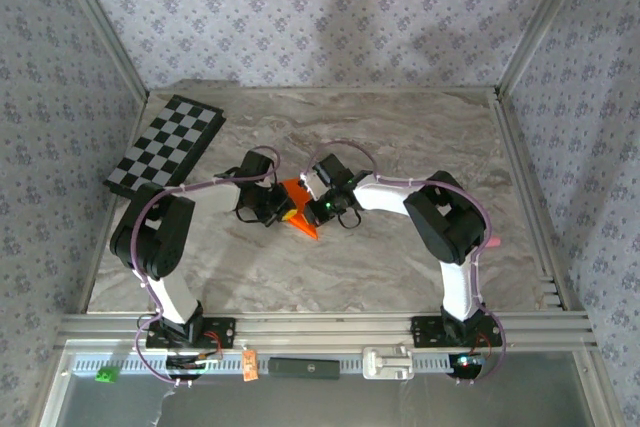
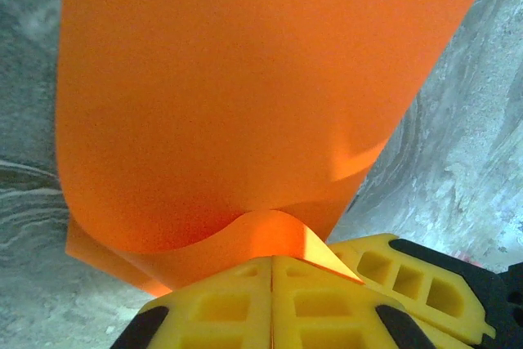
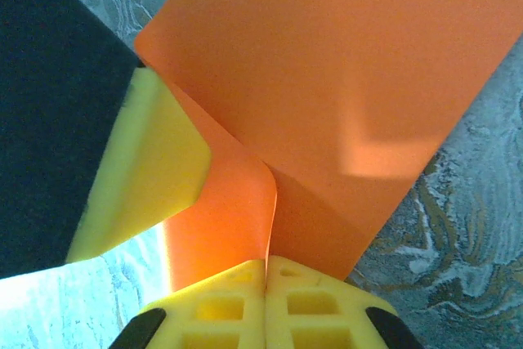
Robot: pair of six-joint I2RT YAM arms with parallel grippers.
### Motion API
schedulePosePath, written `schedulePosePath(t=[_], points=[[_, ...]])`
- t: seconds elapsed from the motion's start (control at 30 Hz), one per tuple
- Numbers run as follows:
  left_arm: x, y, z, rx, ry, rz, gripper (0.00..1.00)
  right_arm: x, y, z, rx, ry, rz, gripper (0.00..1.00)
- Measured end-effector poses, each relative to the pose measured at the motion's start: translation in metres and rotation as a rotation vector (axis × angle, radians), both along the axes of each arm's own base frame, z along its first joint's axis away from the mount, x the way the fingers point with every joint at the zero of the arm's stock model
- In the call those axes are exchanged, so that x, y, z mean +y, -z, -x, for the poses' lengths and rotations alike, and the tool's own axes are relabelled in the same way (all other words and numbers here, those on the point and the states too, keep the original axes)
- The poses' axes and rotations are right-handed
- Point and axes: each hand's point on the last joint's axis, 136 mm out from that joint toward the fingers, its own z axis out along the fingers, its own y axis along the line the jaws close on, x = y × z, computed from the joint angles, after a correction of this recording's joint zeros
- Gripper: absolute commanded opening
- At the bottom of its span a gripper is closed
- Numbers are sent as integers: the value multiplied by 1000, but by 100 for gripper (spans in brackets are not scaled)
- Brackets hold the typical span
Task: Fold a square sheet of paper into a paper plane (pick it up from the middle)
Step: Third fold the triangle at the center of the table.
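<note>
The square sheet of paper (image 1: 300, 219), held above the centre of the table (image 1: 420, 137). We see the left gripper (image 2: 272, 266) and right gripper (image 3: 265, 266) each pinched closed on it. It is thin, light, limp stock that bows and creases readily, so we judge edge grips, close together, safest.

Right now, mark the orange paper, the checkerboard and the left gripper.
square sheet of paper (image 2: 229, 104), left wrist view, its broad flat face
checkerboard (image 1: 168, 145), top external view, middle of the board
left gripper (image 2: 271, 261), left wrist view, seam between its shut fingertips
</note>
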Motion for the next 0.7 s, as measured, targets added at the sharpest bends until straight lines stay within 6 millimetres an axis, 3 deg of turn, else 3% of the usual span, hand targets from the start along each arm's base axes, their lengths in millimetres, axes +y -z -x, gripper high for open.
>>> schedulePosePath(t=[0.7], points=[[6,11,10,29,-2,-18,7,2,1,-4,0,5,9,8]])
